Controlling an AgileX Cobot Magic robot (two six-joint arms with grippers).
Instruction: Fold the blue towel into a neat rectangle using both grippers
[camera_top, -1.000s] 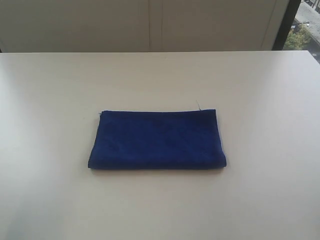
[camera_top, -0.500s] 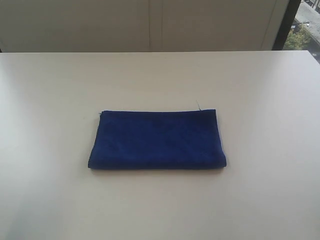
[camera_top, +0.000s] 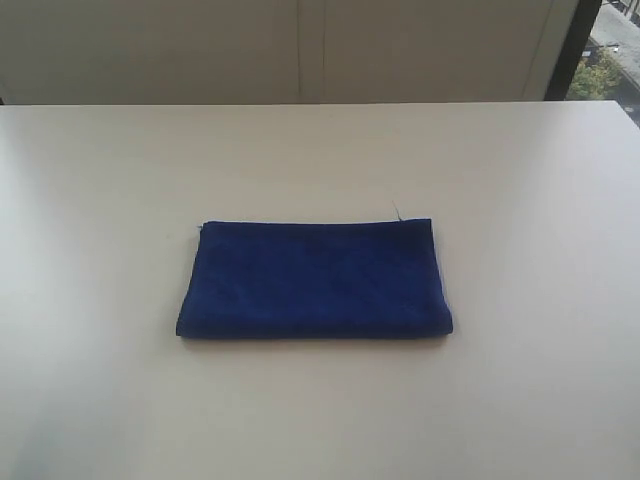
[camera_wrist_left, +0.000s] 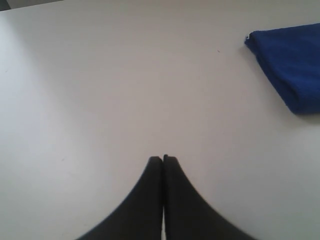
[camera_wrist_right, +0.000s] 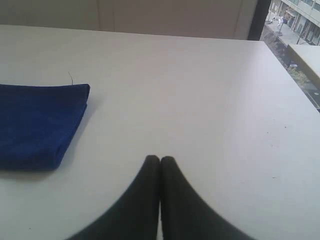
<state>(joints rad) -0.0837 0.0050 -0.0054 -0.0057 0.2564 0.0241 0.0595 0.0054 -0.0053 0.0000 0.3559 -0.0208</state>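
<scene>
The blue towel (camera_top: 315, 280) lies folded as a flat rectangle in the middle of the white table (camera_top: 520, 200). A thin loose thread sticks up at its far right corner. Neither arm shows in the exterior view. In the left wrist view my left gripper (camera_wrist_left: 162, 158) is shut with nothing between its fingers, and one end of the blue towel (camera_wrist_left: 292, 67) lies well off to its side. My right gripper (camera_wrist_right: 160, 159) is shut and empty too, with the other end of the blue towel (camera_wrist_right: 37, 122) apart from it.
The table's far edge (camera_top: 320, 103) runs in front of a pale wall. A dark window frame (camera_top: 570, 50) stands at the back right, with a street outside (camera_wrist_right: 295, 22).
</scene>
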